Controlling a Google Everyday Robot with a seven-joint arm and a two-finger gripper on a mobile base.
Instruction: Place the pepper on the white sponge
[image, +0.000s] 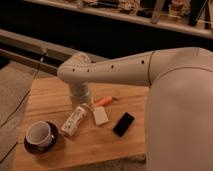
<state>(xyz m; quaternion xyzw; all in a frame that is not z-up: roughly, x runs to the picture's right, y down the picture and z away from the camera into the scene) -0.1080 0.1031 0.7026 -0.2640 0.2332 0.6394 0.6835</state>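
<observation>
The orange-red pepper (104, 100) lies on the wooden table (55, 95), just right of my wrist. The white sponge (100, 116) lies flat on the table just below the pepper, apart from it. My gripper (85, 105) hangs down from the grey wrist, well above the table, to the left of the pepper and above the upper end of the white bottle. My arm hides most of the gripper.
A white labelled bottle (74, 121) lies on its side left of the sponge. A black phone (123, 123) lies right of the sponge. A white cup on a dark saucer stands at the front left. My large white arm covers the table's right side.
</observation>
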